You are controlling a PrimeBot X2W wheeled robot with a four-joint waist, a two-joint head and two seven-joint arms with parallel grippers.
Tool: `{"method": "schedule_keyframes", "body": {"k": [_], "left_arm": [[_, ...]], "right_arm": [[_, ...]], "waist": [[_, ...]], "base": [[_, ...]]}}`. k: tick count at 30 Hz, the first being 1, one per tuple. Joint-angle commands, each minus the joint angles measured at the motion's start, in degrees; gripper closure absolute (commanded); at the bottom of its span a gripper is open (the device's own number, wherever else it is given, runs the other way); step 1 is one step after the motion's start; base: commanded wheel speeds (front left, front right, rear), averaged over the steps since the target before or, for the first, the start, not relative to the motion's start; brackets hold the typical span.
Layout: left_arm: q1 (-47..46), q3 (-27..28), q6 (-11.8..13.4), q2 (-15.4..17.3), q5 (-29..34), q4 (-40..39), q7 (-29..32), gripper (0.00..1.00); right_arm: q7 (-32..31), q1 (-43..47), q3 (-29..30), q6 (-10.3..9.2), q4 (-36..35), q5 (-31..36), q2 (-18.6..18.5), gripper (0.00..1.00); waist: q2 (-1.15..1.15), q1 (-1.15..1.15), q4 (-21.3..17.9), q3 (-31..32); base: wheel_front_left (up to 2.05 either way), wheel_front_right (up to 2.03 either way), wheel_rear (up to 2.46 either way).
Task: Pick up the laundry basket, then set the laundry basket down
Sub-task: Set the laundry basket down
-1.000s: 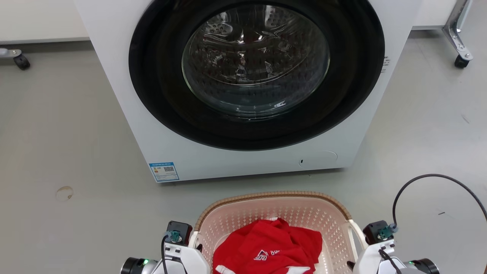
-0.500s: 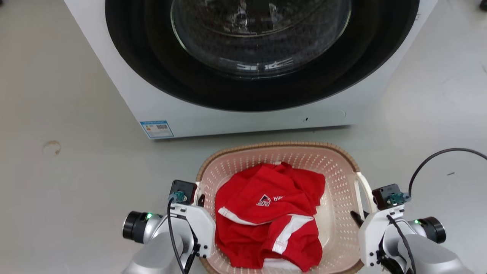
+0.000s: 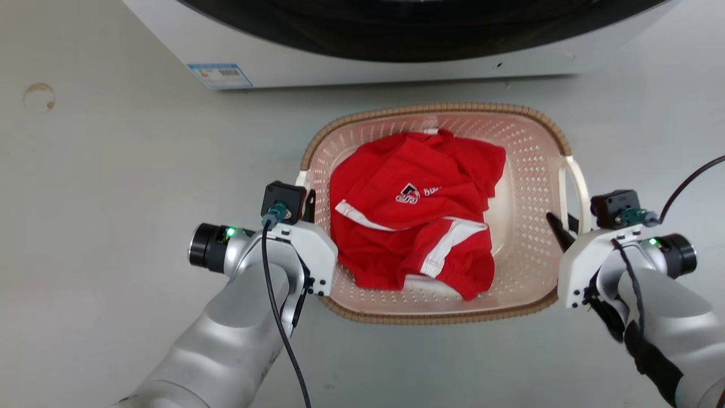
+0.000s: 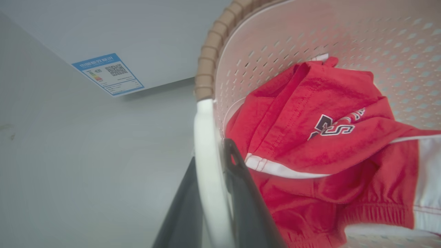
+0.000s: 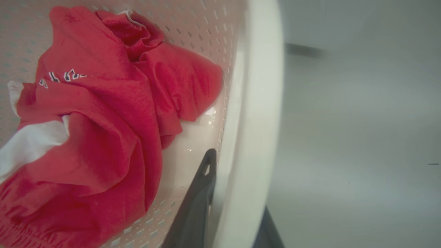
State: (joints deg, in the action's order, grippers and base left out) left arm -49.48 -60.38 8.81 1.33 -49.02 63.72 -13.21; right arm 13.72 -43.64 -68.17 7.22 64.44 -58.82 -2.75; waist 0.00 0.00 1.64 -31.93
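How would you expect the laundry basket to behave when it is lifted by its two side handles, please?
The laundry basket probably lifts light: thin perforated plastic holding only red clothing. Its walls look stiff, yet the slim white handles may flex. With the left gripper and right gripper on opposite sides, it should hang level.

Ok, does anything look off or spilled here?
Nothing stands out. The laundry basket looks intact, the red garment lies fully inside it, and the left claw and right claw each clasp one side.

Pale laundry basket [image 3: 527, 170]: smooth plastic, perforated walls, slight sheen; rim [image 3: 430, 106] brown, woven-look texture. Red garment [image 3: 413, 226]: matt cloth, creased. Floor [image 3: 113, 198]: grey, smooth, matt.
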Motion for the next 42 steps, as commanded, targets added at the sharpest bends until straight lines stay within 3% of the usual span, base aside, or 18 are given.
{"method": "schedule_keyframes", "body": {"k": [1, 7, 15, 40, 41, 42], "left_arm": [[-2.5, 0.5, 0.5, 1.5, -0.1, -0.9, -1.0, 1.00], [-6.7, 0.4, 1.9, 1.5, -0.2, -2.2, -1.6, 1.00], [-11.0, 2.5, 2.8, 1.5, 2.5, -3.0, -1.8, 1.00], [-12.4, 6.6, 1.9, 1.5, 6.1, -4.4, -1.8, 1.00], [-12.4, 6.6, 2.0, 1.5, 6.1, -4.5, -1.8, 1.00], [-12.3, 6.6, 2.1, 1.5, 6.0, -4.7, -1.8, 0.88]], "right_arm": [[1.2, 0.4, 0.3, 0.26, 0.0, 1.5, -2.1, 1.00], [1.3, -1.8, 6.3, 0.26, -3.4, 6.3, -5.1, 1.00], [1.3, -2.2, 12.7, 0.26, -6.6, 13.3, -5.8, 1.00], [1.3, -2.0, 21.3, 0.26, -8.3, 21.1, -5.4, 1.00], [1.3, -2.1, 21.9, 0.26, -8.3, 21.4, -5.4, 0.83], [1.3, -2.2, 22.6, 0.26, -8.4, 21.7, -5.4, 0.60]], "waist": [[0.00, 0.00, 1.3, -5.5], [0.00, 0.00, 2.0, -11.3], [0.00, 0.00, 1.4, -16.5], [0.00, 0.00, 1.1, -21.4], [0.00, 0.00, 1.2, -21.6], [0.00, 0.00, 1.2, -21.8]], "base": [[0.00, 0.00, 0.00], [0.00, 0.00, 0.00], [0.00, 0.00, 0.00], [0.00, 0.00, 0.00], [0.00, 0.00, 0.00], [0.00, 0.00, 0.00]]}}
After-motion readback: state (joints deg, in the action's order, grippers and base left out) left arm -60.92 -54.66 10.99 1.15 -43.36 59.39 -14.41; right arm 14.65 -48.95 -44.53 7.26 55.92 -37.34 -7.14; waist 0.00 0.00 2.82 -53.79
